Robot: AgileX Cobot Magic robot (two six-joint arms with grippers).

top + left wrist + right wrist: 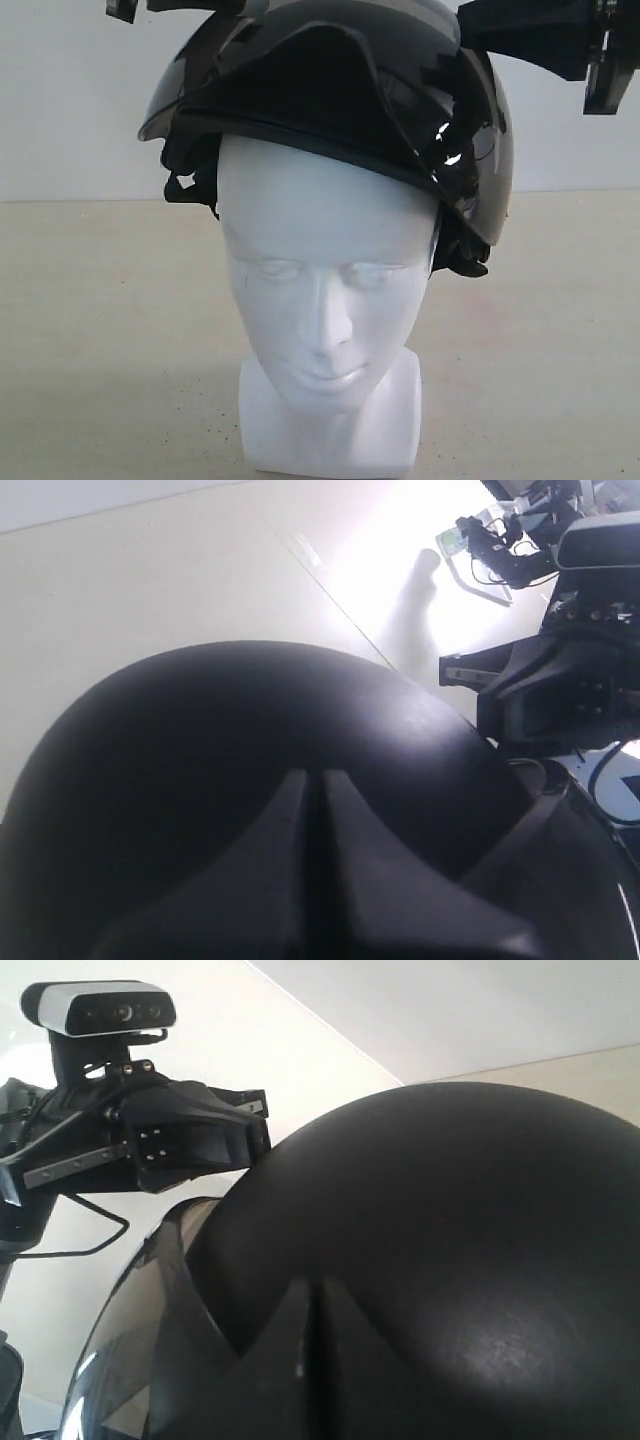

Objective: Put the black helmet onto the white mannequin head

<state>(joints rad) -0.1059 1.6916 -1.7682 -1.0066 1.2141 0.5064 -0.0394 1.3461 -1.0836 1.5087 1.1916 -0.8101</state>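
In the exterior view we are seeing the black helmet already sitting on the crown of the white mannequin head, which is standing upright on the pale table at the centre of the frame. The helmet is sitting crooked: its rim is riding high at the left of the frame and dipping low past the temple at the right, with the smoky visor flaring out at the upper left and black straps dangling beside the smooth, chalky face. The left arm and right arm are reaching in from the top corners. In the left wrist view the left hand is showing its fingers pressed together to a thin seam, holding nothing, with their tips lying against the round matte dome. In the right wrist view the right hand is likewise closed tight and empty, with its tips resting on the shell. The glossy visor edge is curving away at the lower left. We are judging that levelling is what remains: the helmet lies directly under both hands, and the left arm is nearer the raised side.
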